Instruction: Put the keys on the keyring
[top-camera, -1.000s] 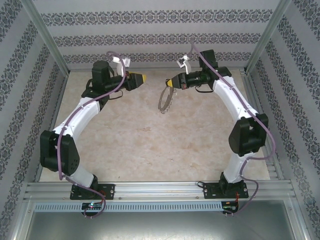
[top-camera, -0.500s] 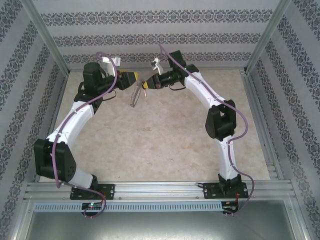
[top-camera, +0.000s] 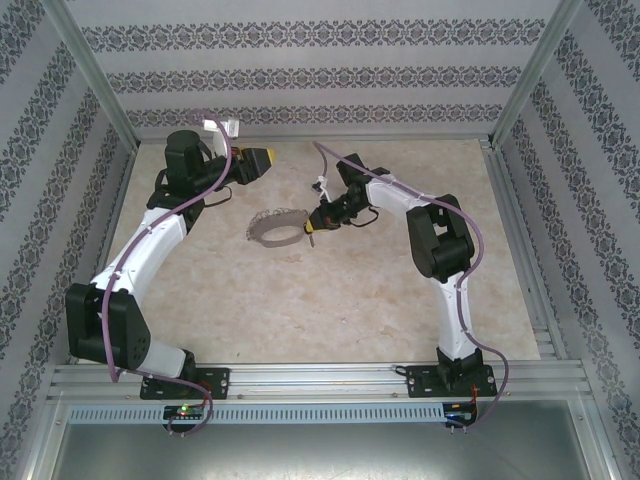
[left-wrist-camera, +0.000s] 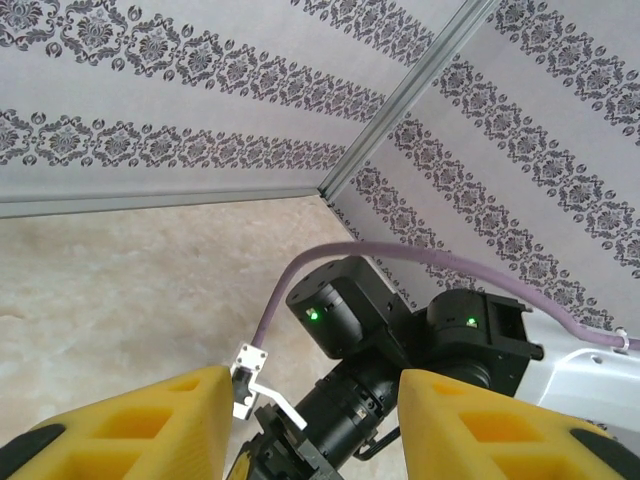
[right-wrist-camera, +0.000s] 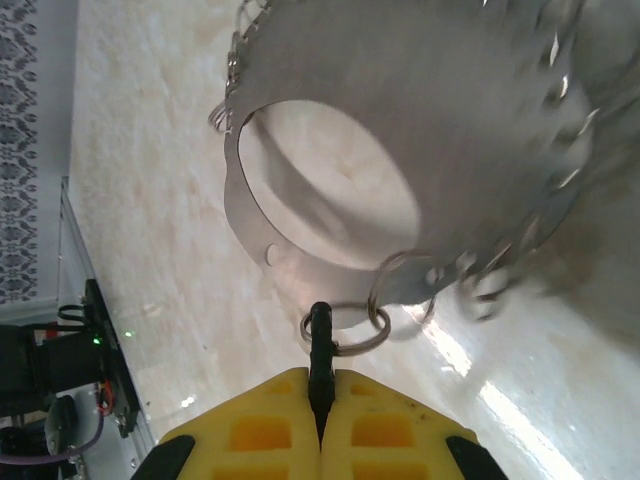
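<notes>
Damask-striped walls (top-camera: 320, 60) enclose a beige marbled table (top-camera: 300, 300).

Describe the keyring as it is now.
The keyring is a broad silvery metal plate, small wire rings fringing its rim, one large oval hole in it. It sits ahead of the right gripper, low by the table; whether it rests there is unclear. A small ring by its rim loops the black piece clamped in that gripper.

I'm looking at a pale, marbled table (top-camera: 330, 300). The keyring (top-camera: 268, 237) is low over it, a little left of the middle, with a shadow close beneath; I can't tell if it rests on the top
</notes>
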